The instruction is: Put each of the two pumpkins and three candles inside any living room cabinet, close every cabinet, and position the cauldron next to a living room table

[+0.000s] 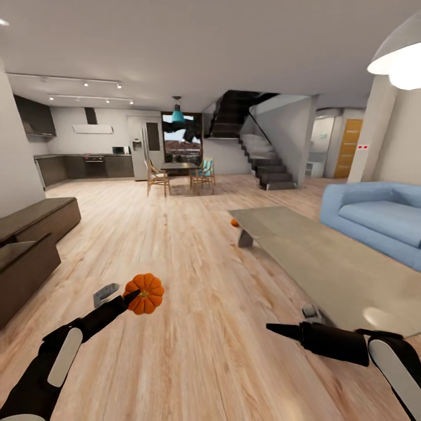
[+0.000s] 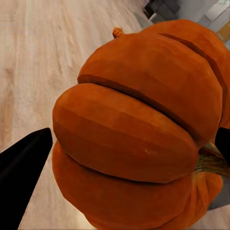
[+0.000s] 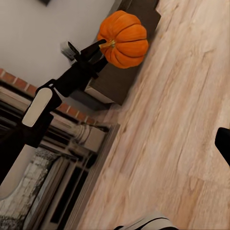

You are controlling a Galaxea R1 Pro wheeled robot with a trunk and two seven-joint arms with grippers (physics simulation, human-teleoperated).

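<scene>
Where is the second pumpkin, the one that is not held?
In the head view, the second pumpkin lies on the wood floor at the far left corner of the grey-beige coffee table, beside its leg.

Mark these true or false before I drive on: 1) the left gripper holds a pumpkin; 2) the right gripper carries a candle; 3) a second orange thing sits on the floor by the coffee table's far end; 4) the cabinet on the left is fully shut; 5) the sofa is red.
1) True: the left gripper is closed on the pumpkin, lifted above the floor.
2) False: the right gripper holds nothing.
3) True: a small orange object lies beside the far leg of the table; too small to identify.
4) False: the cabinet has its near front pulled out, showing a pale interior.
5) False: the sofa is blue.
</scene>
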